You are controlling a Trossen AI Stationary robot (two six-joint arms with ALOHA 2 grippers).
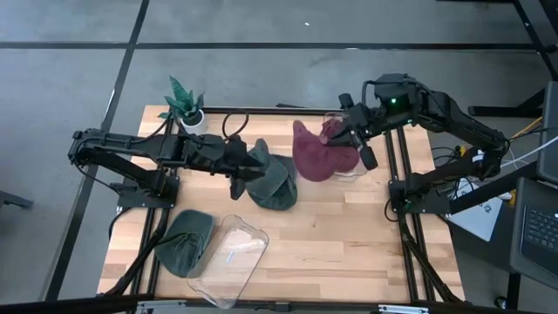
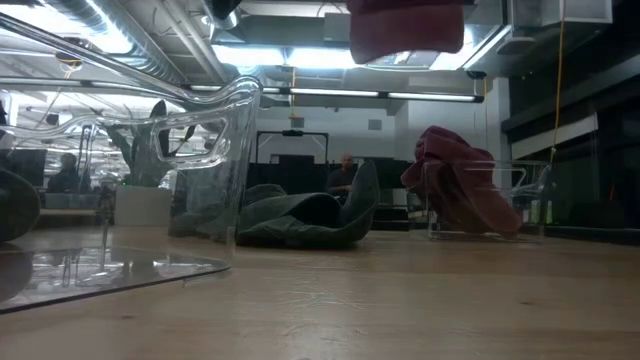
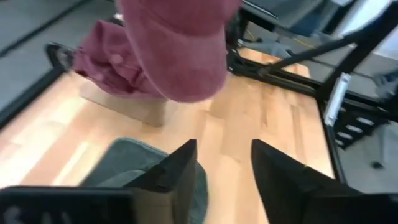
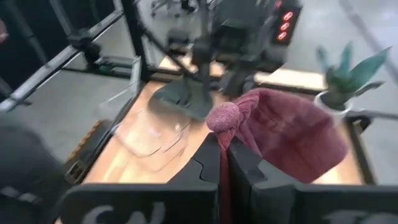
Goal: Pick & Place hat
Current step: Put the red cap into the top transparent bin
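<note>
Landmark: the clear bin (image 1: 228, 255) lying tipped at the near edge of the wooden table (image 1: 349, 244).

Progress. One green hat (image 1: 186, 242) rests directly beside the clear bin, touching its rim, on the left arm's side. It does not appear to be inside the bin. A second green hat (image 1: 272, 181) lies crumpled on the table farther back from the bin, toward the table centre. The left gripper (image 3: 224, 165) hovers high above this hat with its jaws parted and nothing between them; in the left wrist view the green fabric lies below the fingers, out of their grip. This hat is judged to be set down or not yet picked up; the pictures do not show which.

The maroon hat (image 1: 316, 155) is farthest from the clear bin, at the far right part of the table, above a second clear container (image 2: 480, 205). The right gripper (image 4: 224, 146) is clenched on a fold of the maroon hat and holds it fully lifted. Placement of this hat remains to be done.

Appearance. The maroon hat is soft knitted fabric, bunched at the grip point and hanging loose below. A potted plant (image 1: 185, 105) stands at the far left corner.
</note>
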